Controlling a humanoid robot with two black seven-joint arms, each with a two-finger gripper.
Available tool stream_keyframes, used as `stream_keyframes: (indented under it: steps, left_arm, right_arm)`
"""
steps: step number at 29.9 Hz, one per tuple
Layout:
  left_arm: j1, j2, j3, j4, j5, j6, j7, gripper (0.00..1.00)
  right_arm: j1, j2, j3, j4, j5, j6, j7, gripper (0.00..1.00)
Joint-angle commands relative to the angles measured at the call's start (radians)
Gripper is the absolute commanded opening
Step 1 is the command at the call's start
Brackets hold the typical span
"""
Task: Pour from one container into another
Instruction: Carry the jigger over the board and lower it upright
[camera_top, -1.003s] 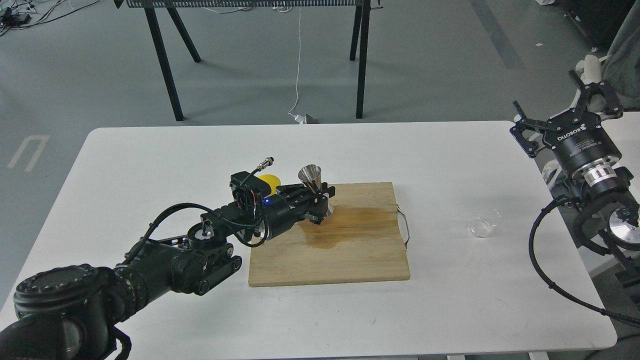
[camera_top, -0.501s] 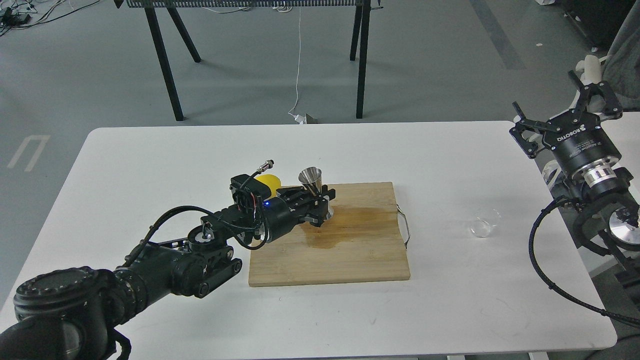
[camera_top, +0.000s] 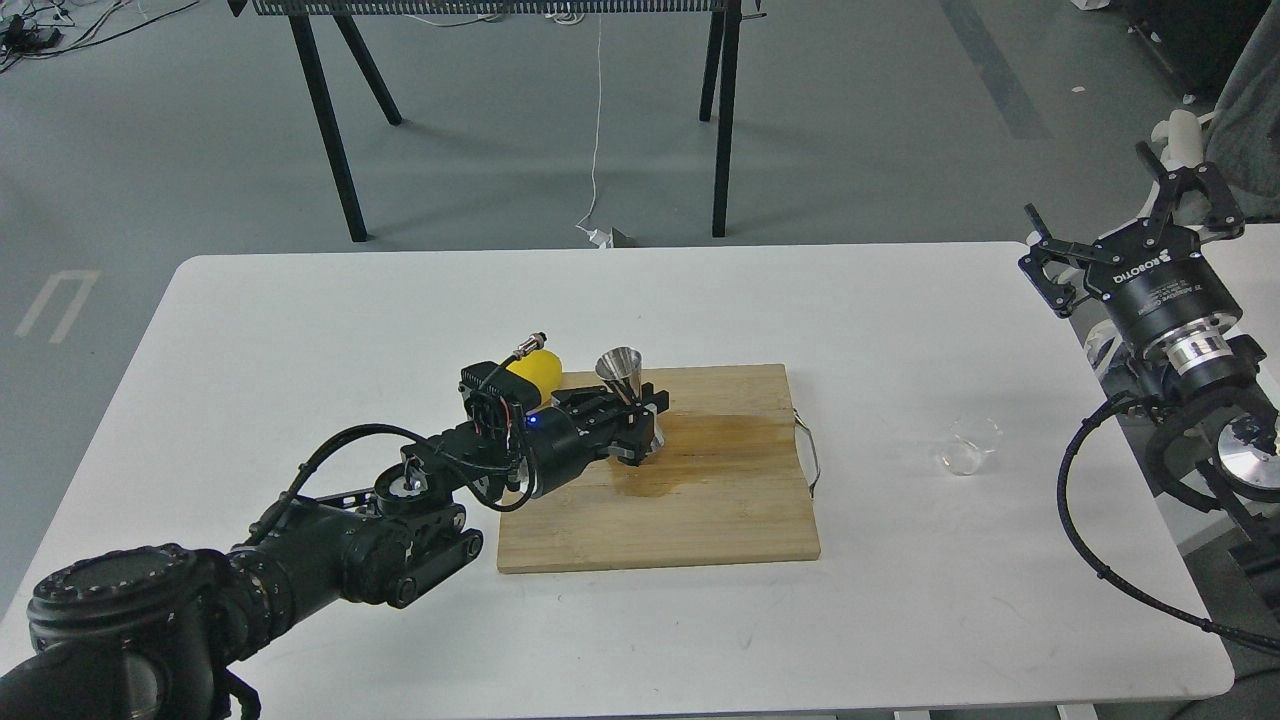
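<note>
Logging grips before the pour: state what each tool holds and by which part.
The left tool grips the steel jigger around its narrow waist, over the cutting board. The right tool holds nothing.

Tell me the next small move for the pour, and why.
Probably bring the right pincer down to the glass cup. It sits alone on the table, right of the cutting board, and the right pincer hangs open above, holding nothing. The left pincer already holds the jigger tilted over the board.
</note>
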Motion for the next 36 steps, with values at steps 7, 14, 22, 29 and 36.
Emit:
stream_keyframes:
  steps: [7, 14, 22, 29, 36]
  left_arm:
    - [0.008, 0.0, 0.0, -0.013, 0.0, 0.0, 0.0, 0.27]
    - [0.012, 0.0, 0.0, -0.029, 0.0, -0.002, 0.0, 0.32]
    - [0.014, 0.0, 0.0, -0.03, 0.0, 0.0, 0.0, 0.34]
    - [0.012, 0.0, 0.0, -0.03, 0.0, 0.0, 0.0, 0.35]
    - [0.012, 0.0, 0.0, -0.03, -0.001, 0.002, 0.0, 0.35]
  right_arm:
    - [0.0, 0.0, 0.002, 0.0, 0.0, 0.0, 0.0, 0.99]
    - [-0.002, -0.002, 0.002, 0.0, 0.0, 0.0, 0.0, 0.99]
    - [-0.002, 0.0, 0.002, 0.0, 0.0, 0.0, 0.0, 0.99]
    - [-0.002, 0.0, 0.002, 0.0, 0.0, 0.0, 0.0, 0.99]
    - [-0.002, 0.0, 0.002, 0.002, 0.0, 0.002, 0.0, 0.99]
